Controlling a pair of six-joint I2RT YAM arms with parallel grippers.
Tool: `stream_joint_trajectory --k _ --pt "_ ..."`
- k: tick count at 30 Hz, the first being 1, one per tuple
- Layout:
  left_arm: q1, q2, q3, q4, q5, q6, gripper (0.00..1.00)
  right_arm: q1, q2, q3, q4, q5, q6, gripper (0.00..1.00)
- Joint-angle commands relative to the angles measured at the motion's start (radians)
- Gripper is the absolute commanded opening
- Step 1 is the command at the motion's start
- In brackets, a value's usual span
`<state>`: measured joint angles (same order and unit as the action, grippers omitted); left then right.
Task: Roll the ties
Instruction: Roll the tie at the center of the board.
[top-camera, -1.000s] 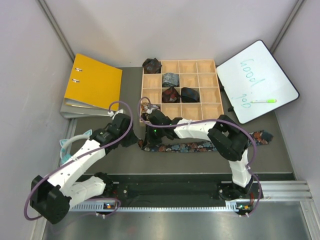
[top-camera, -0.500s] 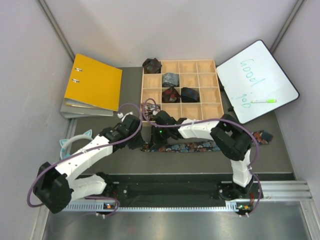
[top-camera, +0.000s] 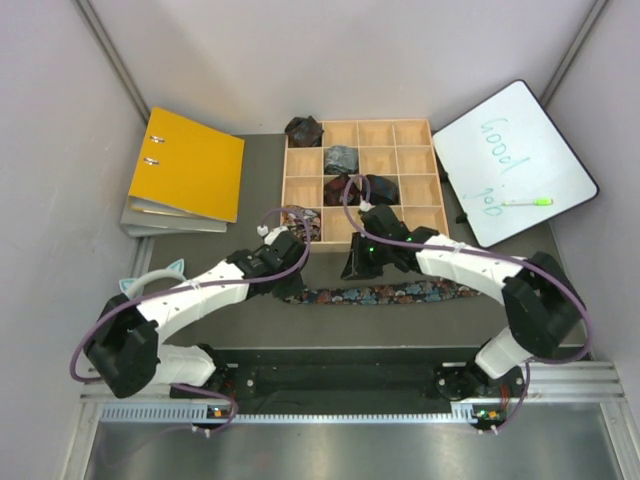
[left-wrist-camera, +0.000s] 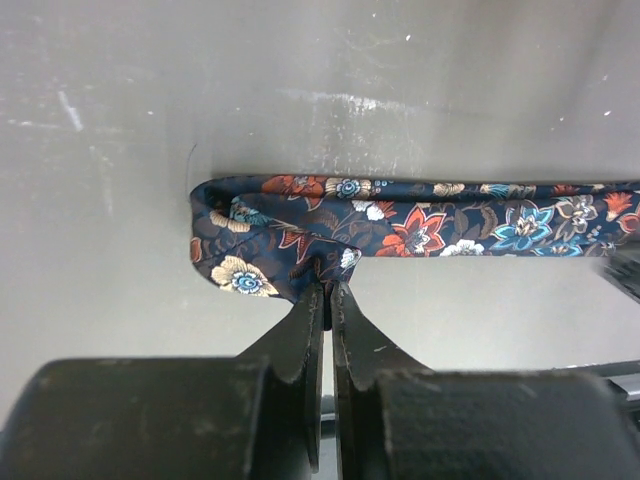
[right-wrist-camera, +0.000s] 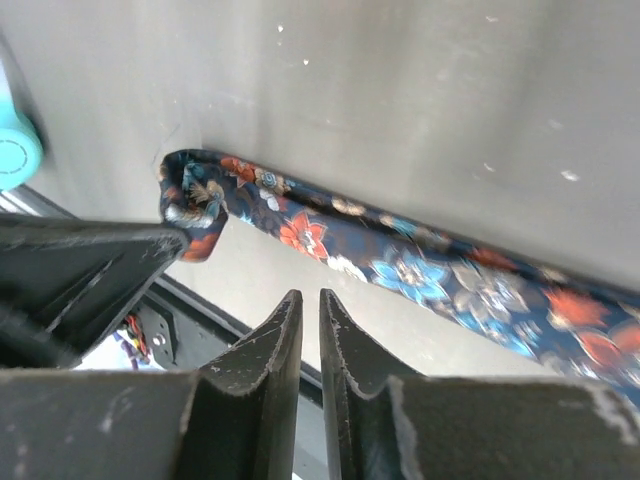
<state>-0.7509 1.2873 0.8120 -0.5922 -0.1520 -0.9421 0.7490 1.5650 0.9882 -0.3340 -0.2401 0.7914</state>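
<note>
The left hand (left-wrist-camera: 327, 292) has its fingers pressed nearly together, pinching the near edge of the tie (left-wrist-camera: 420, 225) just where its left end is folded back on itself; the cloth puckers at the tips. The right hand (right-wrist-camera: 304, 300) hangs a little above the desk (left-wrist-camera: 150, 120) with only a slim gap between its fingers and nothing in it, near the tie but apart from it.

From that folded end, the tie, navy with red and blue flowers, lies flat to the right along the desk, in front of a wooden tray (top-camera: 360, 127). Four bundles (top-camera: 341, 158) sit in separate tray compartments: dark, grey-blue, maroon and black. A fifth at the tray's near-left corner is half hidden by cable.

A yellow binder (top-camera: 185, 165) lies left of the tray and a whiteboard (top-camera: 515, 160) with a green pen (top-camera: 527, 202) lies right of it.
</note>
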Motion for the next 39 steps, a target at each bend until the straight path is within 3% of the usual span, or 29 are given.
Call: stream_joint_trajectory --k 1,11,18,21,25,26,32,39 --pt "-0.016 0.036 0.036 0.064 -0.023 -0.020 0.04 -0.014 -0.111 -0.040 -0.059 0.056 -0.041 0.14" --pt "-0.044 0.159 0.081 0.129 -0.008 -0.027 0.05 -0.014 -0.198 -0.109 -0.069 0.076 -0.027 0.13" --pt "-0.054 0.199 0.092 0.150 0.003 -0.029 0.13 -0.014 -0.237 -0.112 -0.091 0.099 -0.034 0.13" --pt "-0.061 0.204 0.102 0.155 0.008 -0.023 0.23 -0.014 -0.244 -0.111 -0.088 0.099 -0.038 0.13" --pt "-0.065 0.192 0.121 0.138 0.002 -0.014 0.46 -0.014 -0.240 -0.106 -0.074 0.085 -0.035 0.13" --pt "-0.065 0.176 0.124 0.126 -0.001 -0.012 0.56 -0.014 -0.235 -0.103 -0.073 0.082 -0.035 0.13" --pt "-0.064 0.109 0.150 0.056 -0.053 0.014 0.63 -0.014 -0.204 -0.079 -0.033 0.030 -0.026 0.13" --pt "-0.030 0.009 0.154 -0.061 -0.152 0.049 0.62 0.035 -0.116 0.012 -0.010 0.002 -0.024 0.13"
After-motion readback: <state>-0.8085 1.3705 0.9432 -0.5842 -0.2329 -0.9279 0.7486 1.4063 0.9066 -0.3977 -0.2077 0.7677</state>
